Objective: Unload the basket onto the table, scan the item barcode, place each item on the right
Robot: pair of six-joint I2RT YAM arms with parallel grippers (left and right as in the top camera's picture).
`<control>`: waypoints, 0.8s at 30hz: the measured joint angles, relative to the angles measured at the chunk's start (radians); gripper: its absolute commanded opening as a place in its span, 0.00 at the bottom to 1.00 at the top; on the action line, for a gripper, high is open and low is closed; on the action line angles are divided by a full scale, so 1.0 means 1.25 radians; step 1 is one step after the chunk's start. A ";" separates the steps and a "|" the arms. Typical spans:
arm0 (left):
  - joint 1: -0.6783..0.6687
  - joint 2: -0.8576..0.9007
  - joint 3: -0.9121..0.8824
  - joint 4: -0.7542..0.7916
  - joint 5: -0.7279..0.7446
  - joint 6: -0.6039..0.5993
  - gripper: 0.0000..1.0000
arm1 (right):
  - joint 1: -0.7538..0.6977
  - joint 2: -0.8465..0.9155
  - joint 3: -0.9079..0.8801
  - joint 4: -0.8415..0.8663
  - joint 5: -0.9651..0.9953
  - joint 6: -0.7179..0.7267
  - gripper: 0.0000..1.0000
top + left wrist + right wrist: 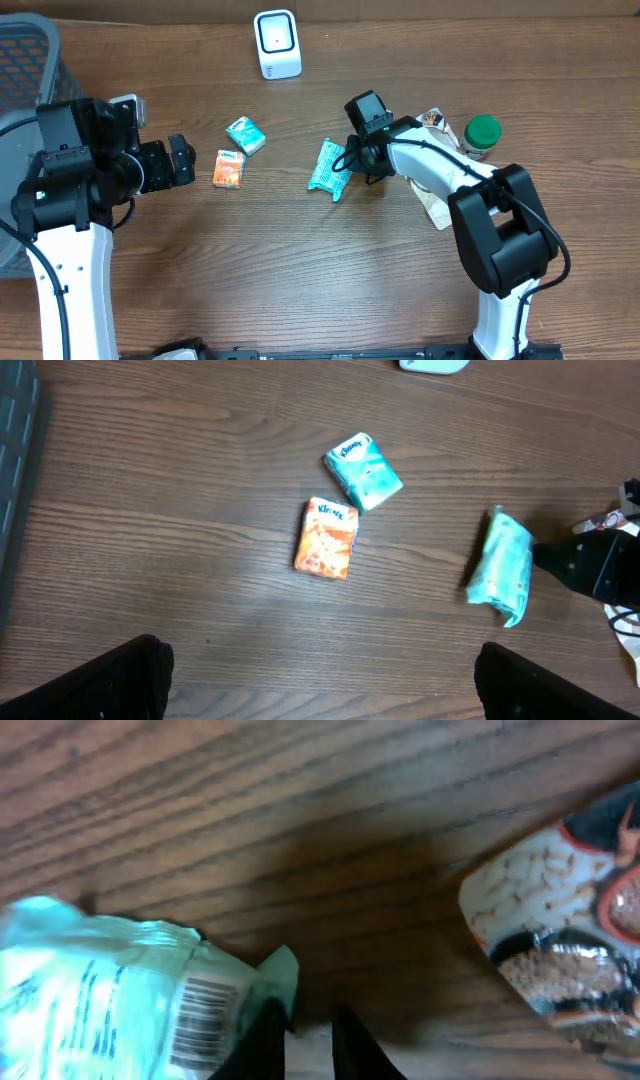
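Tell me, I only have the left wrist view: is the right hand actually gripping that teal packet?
Observer: In the right wrist view, the right hand looks nearly closed beside the end seam of the teal packet, not gripping it.
Operator: Is a barcode showing anywhere?
Observer: Yes, a barcode is printed near that seam, on the face turned toward the wrist camera.

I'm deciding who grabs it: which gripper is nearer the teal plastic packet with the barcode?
Right. The right gripper is nearly closed beside the teal plastic packet at its right edge; the left gripper hangs open far to its left, beyond the orange tissue pack.
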 measured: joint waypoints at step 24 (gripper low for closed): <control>0.000 0.000 0.000 0.000 0.000 0.000 1.00 | 0.138 0.009 -0.005 0.100 -0.303 -0.391 0.29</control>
